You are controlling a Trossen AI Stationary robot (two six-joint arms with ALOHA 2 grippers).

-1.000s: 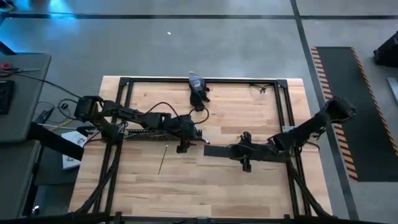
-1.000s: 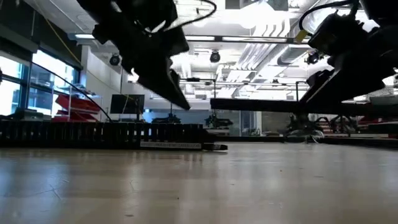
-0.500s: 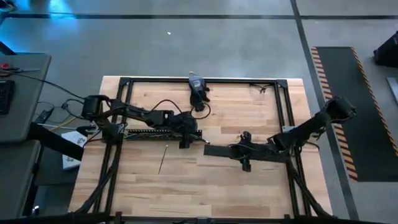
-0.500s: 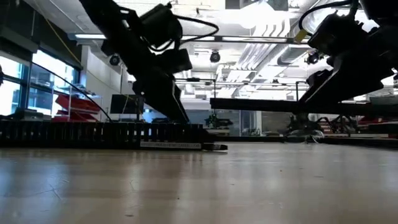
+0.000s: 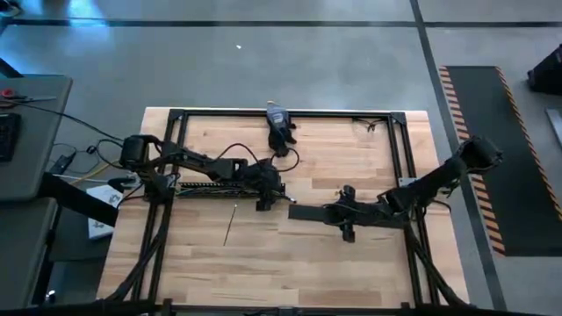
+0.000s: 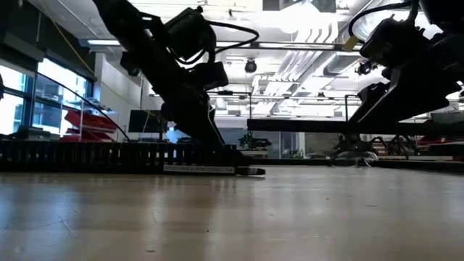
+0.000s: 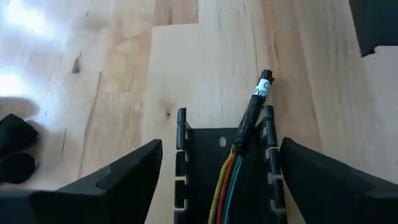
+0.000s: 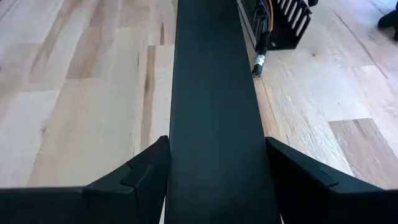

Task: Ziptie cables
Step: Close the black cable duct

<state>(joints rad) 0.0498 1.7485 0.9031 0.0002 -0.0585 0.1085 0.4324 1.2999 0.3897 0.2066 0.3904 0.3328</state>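
The thin yellow, red and green cables (image 7: 225, 186) lie inside the long black comb-edged duct (image 7: 224, 171) on the pale wooden counter (image 5: 263, 254), their black-sleeved tip poking past its end. The left gripper (image 7: 221, 180), jaws wide, straddles that end, seemingly to grip the duct, and has dropped lower than a second ago. The right gripper (image 8: 217, 186), jaws clamped on the flat black lid strip (image 8: 211, 93), holds it clear nearby, unmoved.
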